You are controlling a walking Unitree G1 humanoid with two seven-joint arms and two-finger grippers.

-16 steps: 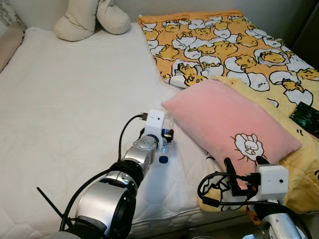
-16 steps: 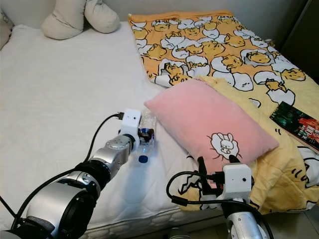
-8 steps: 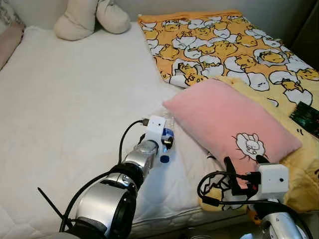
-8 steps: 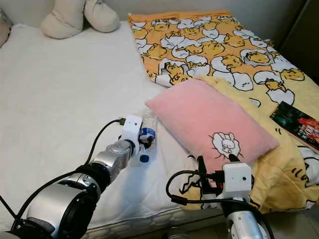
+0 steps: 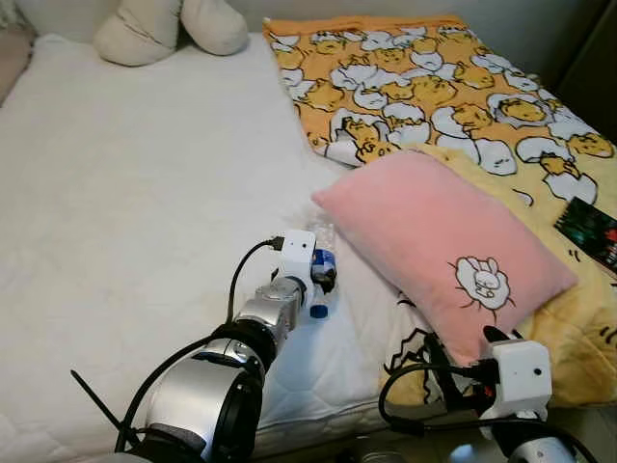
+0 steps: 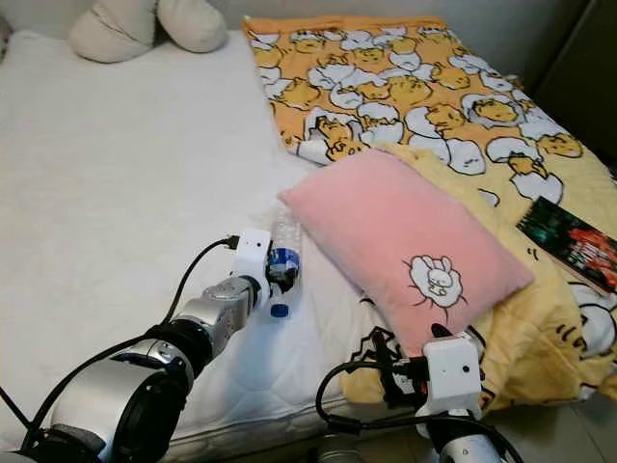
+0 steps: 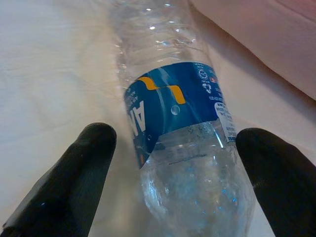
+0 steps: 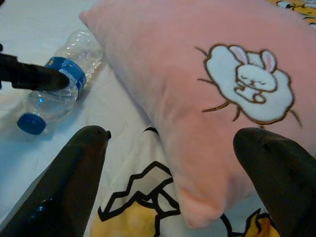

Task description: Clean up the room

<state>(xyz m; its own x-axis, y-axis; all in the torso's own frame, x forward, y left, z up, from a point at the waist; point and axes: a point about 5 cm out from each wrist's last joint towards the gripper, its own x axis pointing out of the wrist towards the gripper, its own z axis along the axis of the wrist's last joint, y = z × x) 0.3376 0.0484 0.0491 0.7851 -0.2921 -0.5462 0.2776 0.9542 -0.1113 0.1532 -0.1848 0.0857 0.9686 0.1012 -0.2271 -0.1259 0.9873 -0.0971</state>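
While the bed (image 5: 125,193) takes up most of the scene, little on it looks tidied yet. White mattress cover, bare on the robot's left side; two cream cushions (image 5: 169,27) at the head. Yellow egg-print blanket (image 5: 434,87) spread crooked over the right half, rumpled at the near corner. Pink pillow (image 5: 443,241) with a rabbit patch lies askew on the blanket, far from the head of the bed. Dark book (image 6: 569,236) on the blanket's far right edge.

Clear plastic water bottle (image 7: 173,113), blue label, blue cap, lies on its side on the sheet just beside the pillow's near-left corner. Left gripper (image 7: 173,177) reaches over it, fingers (image 7: 74,177) spread on either side of the bottle's body, not closed on it. Right gripper (image 8: 182,182) hangs low at the bed's edge facing the pillow, fingers apart, holding nothing.

Judgement: early stage. Bottle pickup is in hand; pillow, blanket and book all remain.
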